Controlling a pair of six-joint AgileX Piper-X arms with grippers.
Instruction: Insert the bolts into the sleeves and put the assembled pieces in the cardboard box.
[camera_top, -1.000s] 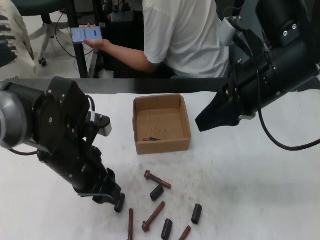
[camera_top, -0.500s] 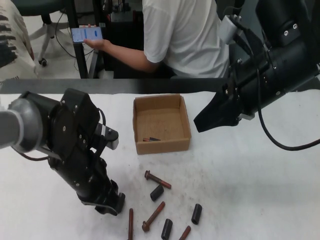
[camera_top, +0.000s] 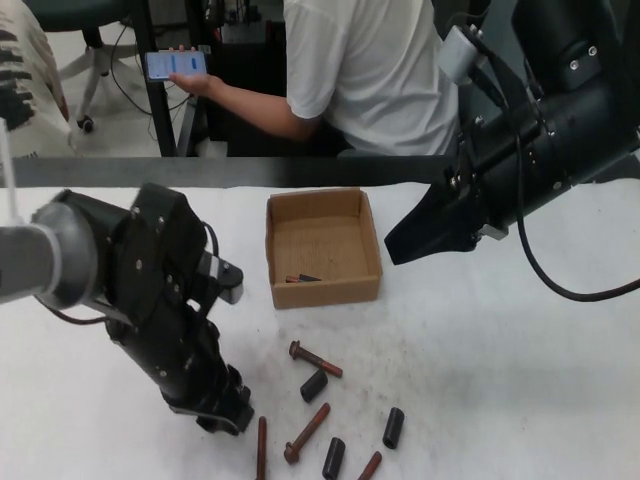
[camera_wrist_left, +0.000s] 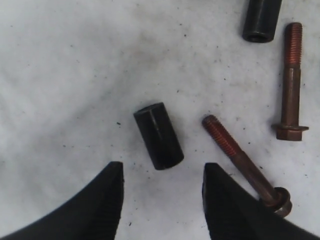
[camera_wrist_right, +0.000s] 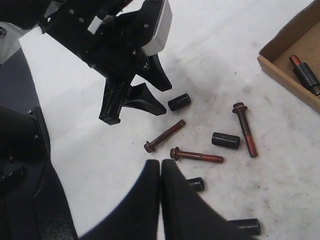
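High camera looks forward and down over the bench (camera_top: 520, 330). Both wrist cameras face it — the left nearest — sharing the loose bolts (camera_wrist_left: 240, 157).

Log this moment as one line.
left hand: open, over black round metal sleeve | right hand: shut, empty | brown cardboard box: holds one assembled bolt-and-sleeve piece

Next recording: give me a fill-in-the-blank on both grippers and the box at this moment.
1. The left gripper, by a black round sleeve lying on the bench, has its fingers ___.
2. The right gripper has its fingers ___.
3. The brown cardboard box holds ___ assembled bolt-and-sleeve piece.
Missing words: open; shut; one.
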